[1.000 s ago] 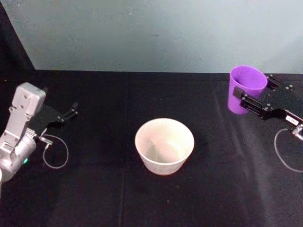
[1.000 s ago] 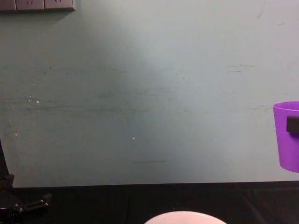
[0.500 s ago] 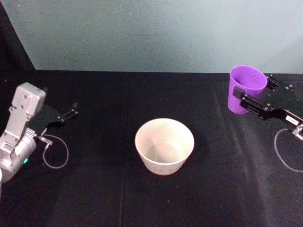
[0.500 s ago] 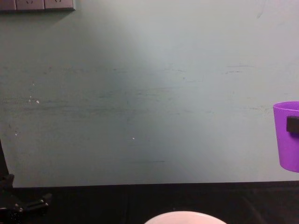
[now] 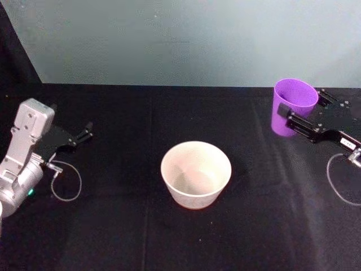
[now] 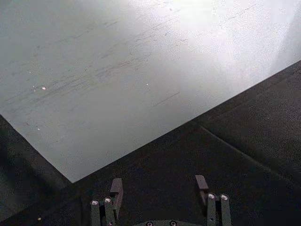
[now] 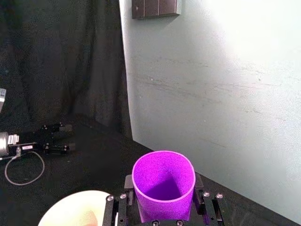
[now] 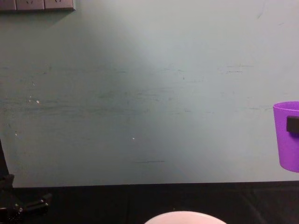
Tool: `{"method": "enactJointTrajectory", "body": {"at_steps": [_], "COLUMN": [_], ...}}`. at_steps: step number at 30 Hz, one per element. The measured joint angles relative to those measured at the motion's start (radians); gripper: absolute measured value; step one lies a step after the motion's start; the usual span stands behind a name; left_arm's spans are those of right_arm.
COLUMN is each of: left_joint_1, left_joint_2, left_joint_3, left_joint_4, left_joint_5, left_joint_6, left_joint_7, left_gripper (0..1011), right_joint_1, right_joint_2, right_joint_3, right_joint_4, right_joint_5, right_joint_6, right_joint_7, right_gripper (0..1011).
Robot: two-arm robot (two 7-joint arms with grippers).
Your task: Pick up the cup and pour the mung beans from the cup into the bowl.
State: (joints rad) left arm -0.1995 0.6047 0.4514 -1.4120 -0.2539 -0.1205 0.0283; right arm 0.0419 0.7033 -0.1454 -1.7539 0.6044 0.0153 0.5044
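Observation:
The purple cup [image 5: 293, 104] is upright at the far right, with my right gripper [image 5: 302, 107] shut on its sides. In the chest view the cup [image 8: 287, 140] hangs above the black table. The right wrist view looks down into the cup [image 7: 163, 188] between the fingers [image 7: 128, 188]; its inside shows purple, and the mung beans are out of view. The pale bowl [image 5: 194, 195] stands at the table's middle, left of the cup and apart from it. My left gripper [image 5: 86, 132] rests parked at the far left, its fingers [image 6: 116, 186] spread open with nothing between them.
A black cloth [image 5: 124, 237] covers the table, and a pale wall [image 5: 180, 39] closes off the back. Thin cable loops lie beside each arm [image 5: 66, 180] [image 5: 341, 180]. A grey outlet box [image 8: 37, 4] is mounted high on the wall.

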Motion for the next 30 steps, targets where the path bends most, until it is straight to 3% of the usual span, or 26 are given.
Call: {"method": "enactJointTrajectory", "body": {"at_steps": [30], "left_joint_1": [0.000], "left_joint_2": [0.000], "left_joint_3": [0.000], "left_joint_4": [0.000], "left_joint_5": [0.000], "left_joint_6": [0.000], "left_joint_7": [0.000], "left_gripper": [1000], "right_joint_1": [0.000], "right_joint_2": [0.000], "right_joint_3": [0.000], "right_joint_4": [0.000], "right_joint_5": [0.000], "right_joint_6": [0.000], "right_joint_7": [0.000], "right_gripper": [726]}}
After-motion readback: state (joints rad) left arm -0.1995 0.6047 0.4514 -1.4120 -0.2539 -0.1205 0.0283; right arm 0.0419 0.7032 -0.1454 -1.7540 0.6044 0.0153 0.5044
